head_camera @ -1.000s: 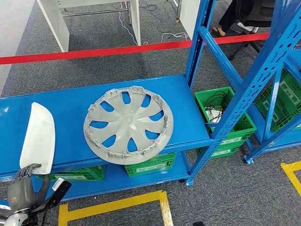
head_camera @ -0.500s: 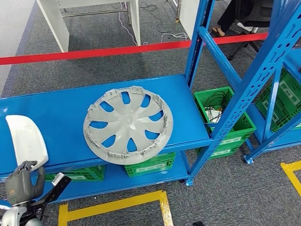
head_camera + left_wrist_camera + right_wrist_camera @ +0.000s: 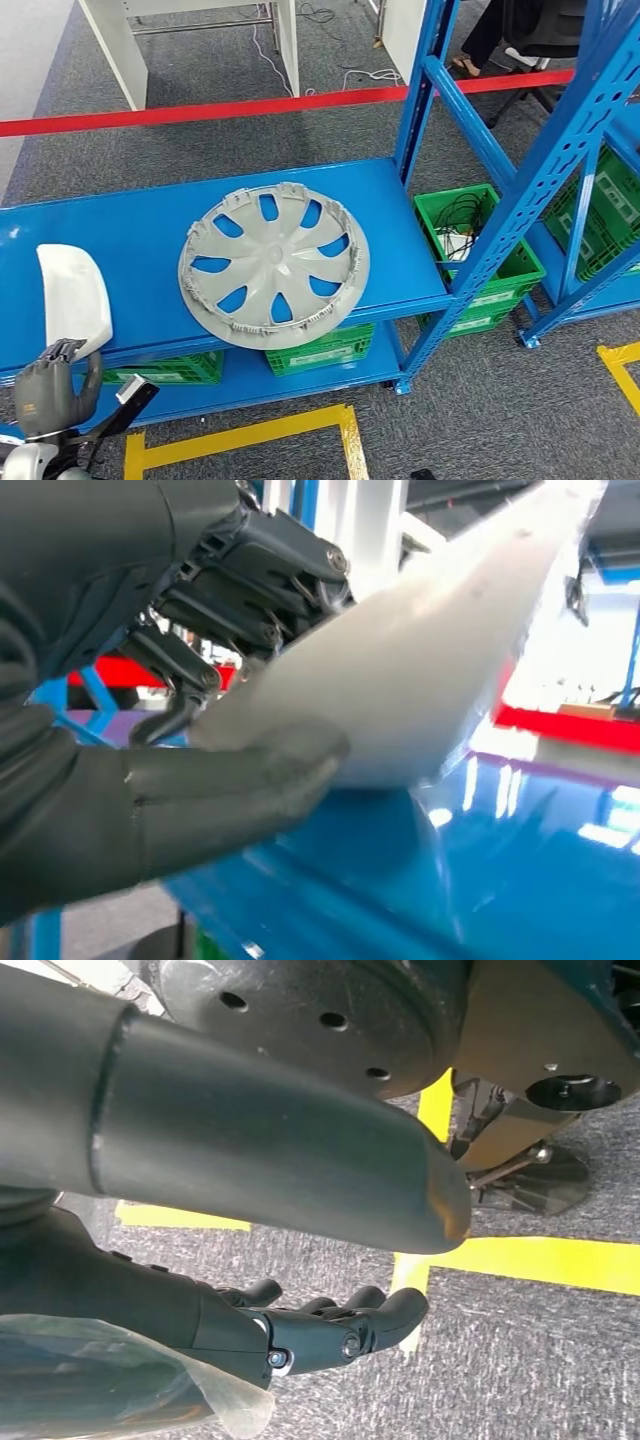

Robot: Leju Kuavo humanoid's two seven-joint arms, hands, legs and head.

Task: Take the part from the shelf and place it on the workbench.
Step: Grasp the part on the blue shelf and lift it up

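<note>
Left hand point(image 3: 49, 395) gripping near edge of smooth white curved plastic part point(image 3: 73, 298), thumb below and dark fingers point(image 3: 226, 590) above; part tilted up at front left of glossy blue metal shelf point(image 3: 143, 240), far edge apparently just over the deck. Right hand point(image 3: 332, 1330) hanging slack over carpet, fingers loosely apart, holding nothing. Risk: thin edge-grip on slick shell, likely to pivot or slip out during lift; round grey plastic wheel cover point(image 3: 273, 262) near, could be clipped on a swing.

The head view looks forward and down from high over the blue shelf point(image 3: 151, 240), the left wrist view sits close behind the left hand point(image 3: 151, 810) at that same shelf's near edge, and the right wrist view faces the floor point(image 3: 528, 1360).
</note>
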